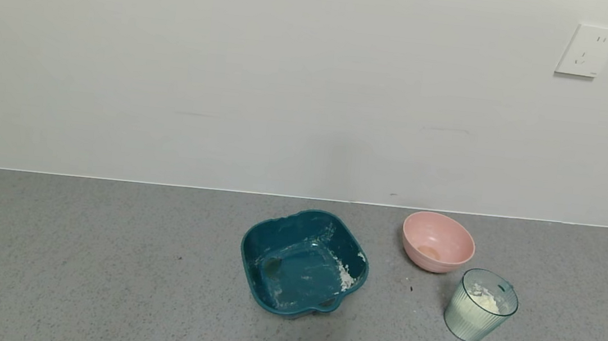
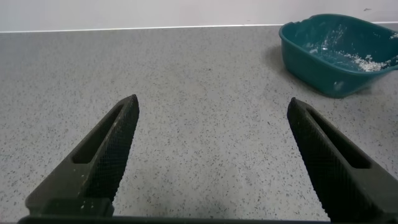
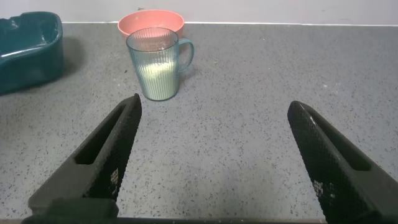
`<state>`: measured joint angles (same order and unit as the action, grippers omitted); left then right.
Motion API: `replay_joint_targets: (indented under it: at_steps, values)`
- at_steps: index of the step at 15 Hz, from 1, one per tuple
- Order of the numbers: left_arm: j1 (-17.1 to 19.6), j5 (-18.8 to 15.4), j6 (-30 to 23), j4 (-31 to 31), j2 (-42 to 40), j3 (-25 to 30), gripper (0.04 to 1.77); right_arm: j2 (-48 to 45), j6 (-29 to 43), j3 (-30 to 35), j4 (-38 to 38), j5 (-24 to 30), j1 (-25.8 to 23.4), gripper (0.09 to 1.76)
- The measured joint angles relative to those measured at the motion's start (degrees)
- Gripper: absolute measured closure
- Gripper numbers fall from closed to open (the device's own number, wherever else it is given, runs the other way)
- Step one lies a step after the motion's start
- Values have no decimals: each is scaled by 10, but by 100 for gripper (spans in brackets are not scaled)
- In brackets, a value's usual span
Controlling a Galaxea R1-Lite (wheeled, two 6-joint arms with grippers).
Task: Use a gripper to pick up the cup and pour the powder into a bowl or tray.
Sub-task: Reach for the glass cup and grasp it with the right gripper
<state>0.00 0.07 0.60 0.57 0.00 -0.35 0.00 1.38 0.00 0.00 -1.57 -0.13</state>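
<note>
While upright, cup [image 1: 480, 306] beside tray [image 1: 303, 261].

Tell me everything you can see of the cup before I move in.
The cup is translucent pale green-blue ribbed plastic, tapered, with a loop handle on its side. It stands upright on the grey speckled counter, holding white clumpy powder. It sits just in front of the pink bowl, right of the teal tray. Nothing grips it; the right tool is open, well short of it.
</note>
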Motion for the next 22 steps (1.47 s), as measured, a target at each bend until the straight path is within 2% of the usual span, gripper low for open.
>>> replay_joint_targets:
  at_steps: [22]
  values:
    - [0, 0, 0, 0, 0, 0, 9, 0, 8, 0, -3, -1, 0, 14]
